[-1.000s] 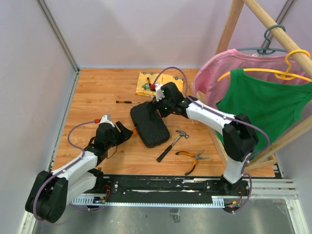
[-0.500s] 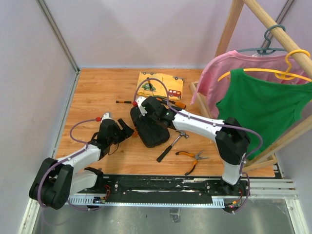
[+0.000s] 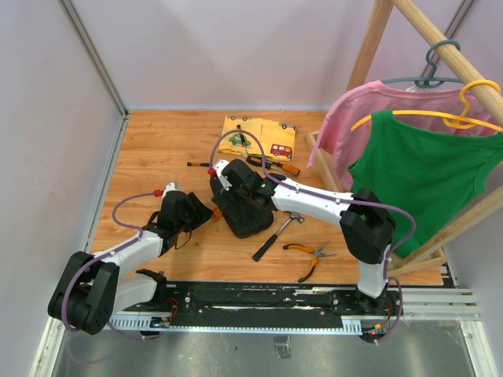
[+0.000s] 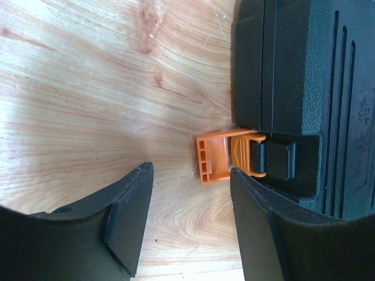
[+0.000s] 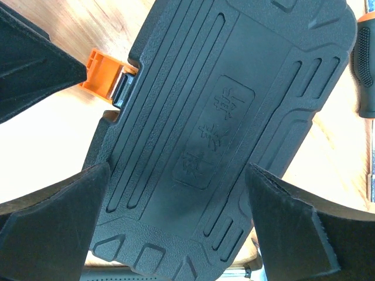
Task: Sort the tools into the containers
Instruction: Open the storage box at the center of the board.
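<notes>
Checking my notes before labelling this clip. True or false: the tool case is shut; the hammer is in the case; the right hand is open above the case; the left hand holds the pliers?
The tool case is shut: true.
The hammer is in the case: false; it lies on the table beside it.
The right hand is open above the case: true.
The left hand holds the pliers: false; it is open by the case's orange latch, and the pliers lie on the table.

Left arm (image 3: 130,251) and right arm (image 3: 314,203) share white links, black joints, lilac cables (image 3: 116,214) and black wedge-shaped pincer fingers (image 4: 126,228).
</notes>
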